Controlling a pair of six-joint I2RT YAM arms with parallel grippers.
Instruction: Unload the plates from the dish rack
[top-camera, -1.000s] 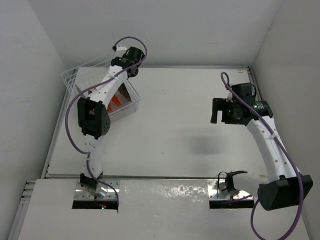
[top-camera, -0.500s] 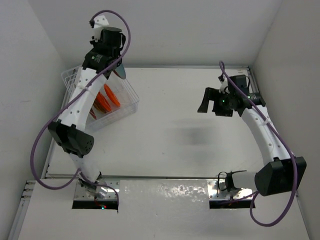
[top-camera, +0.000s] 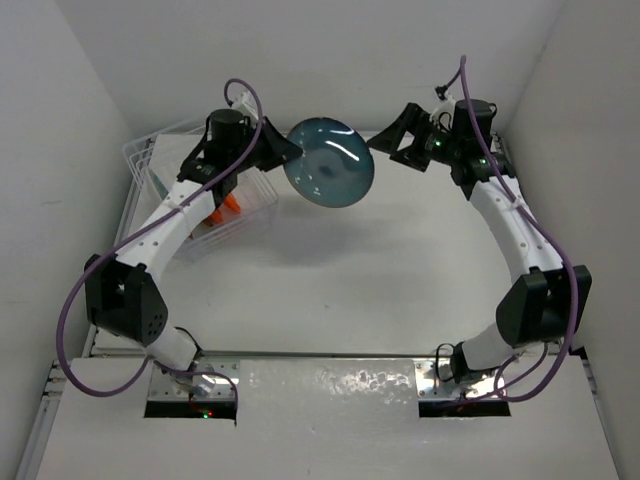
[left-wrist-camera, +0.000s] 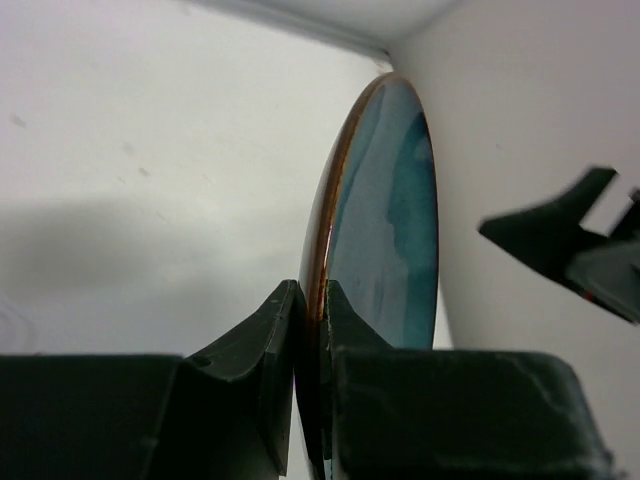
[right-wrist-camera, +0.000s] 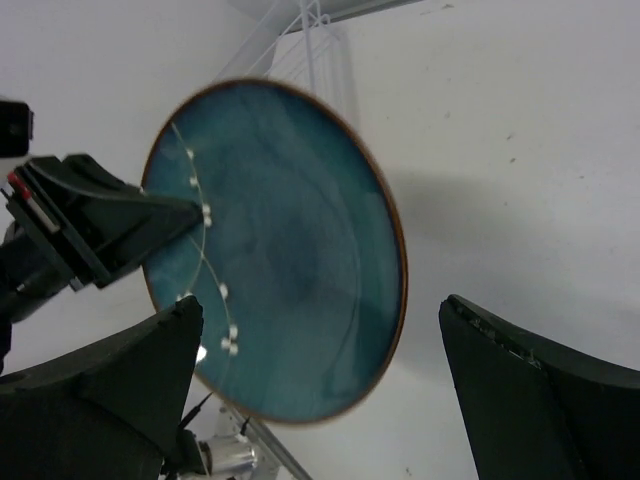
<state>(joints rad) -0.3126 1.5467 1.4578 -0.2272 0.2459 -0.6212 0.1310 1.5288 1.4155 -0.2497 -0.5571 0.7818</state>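
While my left gripper (top-camera: 285, 155) holds it, clamped on the left rim of the round teal glazed plate (top-camera: 329, 162), the plate hangs in the air over the far table, just right of the clear plastic dish rack (top-camera: 212, 228). My right gripper (top-camera: 392, 142) has its jaws spread wide and sits just beside the plate's free right rim, facing the glazed side. I judge a handover needs those jaws turned to straddle that rim.
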